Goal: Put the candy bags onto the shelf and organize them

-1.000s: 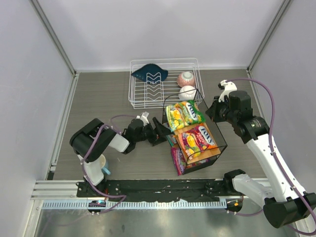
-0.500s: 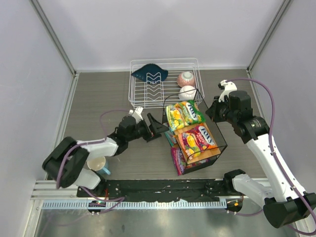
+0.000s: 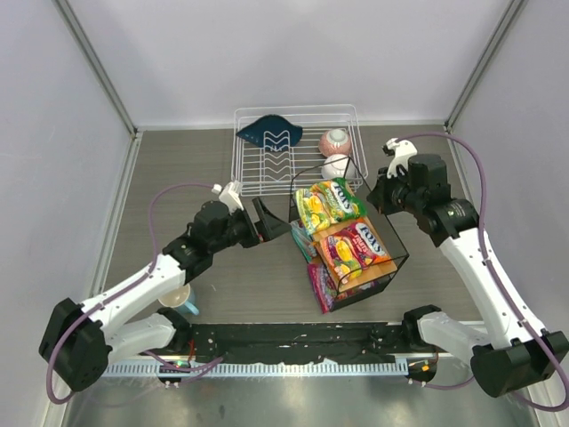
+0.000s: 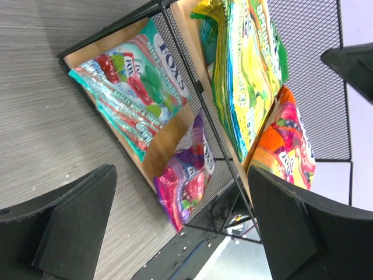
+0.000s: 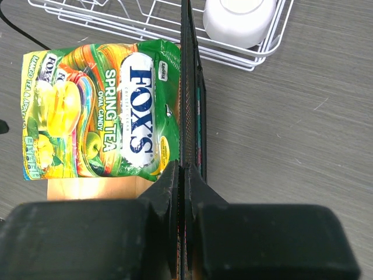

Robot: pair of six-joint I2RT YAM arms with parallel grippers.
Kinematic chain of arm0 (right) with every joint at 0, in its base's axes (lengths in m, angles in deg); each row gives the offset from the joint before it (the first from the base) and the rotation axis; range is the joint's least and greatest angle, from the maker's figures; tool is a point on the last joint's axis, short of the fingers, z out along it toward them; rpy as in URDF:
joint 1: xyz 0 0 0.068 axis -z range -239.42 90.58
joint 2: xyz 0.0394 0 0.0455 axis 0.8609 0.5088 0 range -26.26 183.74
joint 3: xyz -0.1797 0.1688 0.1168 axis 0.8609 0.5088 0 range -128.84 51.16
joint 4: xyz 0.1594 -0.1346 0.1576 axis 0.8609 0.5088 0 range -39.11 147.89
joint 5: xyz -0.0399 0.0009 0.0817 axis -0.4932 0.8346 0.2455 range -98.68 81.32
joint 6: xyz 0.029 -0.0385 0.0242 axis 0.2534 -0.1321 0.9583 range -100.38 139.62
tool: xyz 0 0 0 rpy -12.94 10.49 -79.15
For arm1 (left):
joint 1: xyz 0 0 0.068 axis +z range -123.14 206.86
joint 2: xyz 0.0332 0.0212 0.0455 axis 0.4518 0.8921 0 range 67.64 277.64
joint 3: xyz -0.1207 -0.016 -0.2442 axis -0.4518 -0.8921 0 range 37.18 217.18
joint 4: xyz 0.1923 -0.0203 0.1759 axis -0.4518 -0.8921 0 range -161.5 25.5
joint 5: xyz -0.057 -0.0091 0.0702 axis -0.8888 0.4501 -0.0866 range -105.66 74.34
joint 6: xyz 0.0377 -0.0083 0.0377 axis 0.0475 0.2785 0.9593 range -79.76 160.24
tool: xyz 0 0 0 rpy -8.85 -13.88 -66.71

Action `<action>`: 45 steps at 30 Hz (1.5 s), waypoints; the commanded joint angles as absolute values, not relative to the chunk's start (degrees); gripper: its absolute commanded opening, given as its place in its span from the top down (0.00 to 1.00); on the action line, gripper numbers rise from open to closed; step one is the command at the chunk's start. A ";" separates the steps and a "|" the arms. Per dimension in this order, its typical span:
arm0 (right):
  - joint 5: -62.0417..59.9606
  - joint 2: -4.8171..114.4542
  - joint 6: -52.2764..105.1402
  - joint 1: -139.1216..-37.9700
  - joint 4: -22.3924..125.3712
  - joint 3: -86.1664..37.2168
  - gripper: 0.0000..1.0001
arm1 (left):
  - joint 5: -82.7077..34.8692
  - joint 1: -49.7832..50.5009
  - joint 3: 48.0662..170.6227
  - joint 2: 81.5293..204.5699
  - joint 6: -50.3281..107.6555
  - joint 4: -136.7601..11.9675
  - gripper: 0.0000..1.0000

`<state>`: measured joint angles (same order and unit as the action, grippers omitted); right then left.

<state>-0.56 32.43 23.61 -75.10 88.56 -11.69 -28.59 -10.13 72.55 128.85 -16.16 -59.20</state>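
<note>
Top external view: left gripper (image 3: 274, 224) gapes wide and empty, just beside the left side of the shelf (image 3: 372, 274), which sits right of the tabletop's centre. Right gripper (image 3: 377, 192) is pinched narrow on the shelf's far wire frame. Green bag (image 3: 332, 203) and orange-red bag (image 3: 356, 251) lie flat on top, teal bag (image 4: 137, 87) and purple bag (image 3: 320, 286) below. Judged light, crinkly, slippery; take by a crimped edge seam.
</note>
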 commanded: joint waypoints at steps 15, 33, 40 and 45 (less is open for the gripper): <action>13.28 42.90 19.09 -75.06 78.15 -18.18 0.99 | -17.51 -9.79 85.86 114.58 -2.47 -86.21 0.00; 12.42 37.64 23.31 -75.24 75.59 -24.16 0.15 | -6.88 -9.79 95.18 111.24 3.59 -97.97 0.00; -7.95 25.44 28.31 -75.33 70.07 -19.26 0.04 | -0.81 -9.79 96.33 106.23 5.87 -101.24 0.00; -17.81 12.16 30.95 -75.24 63.91 -8.27 0.03 | 2.27 -9.79 95.10 101.67 7.11 -103.08 0.00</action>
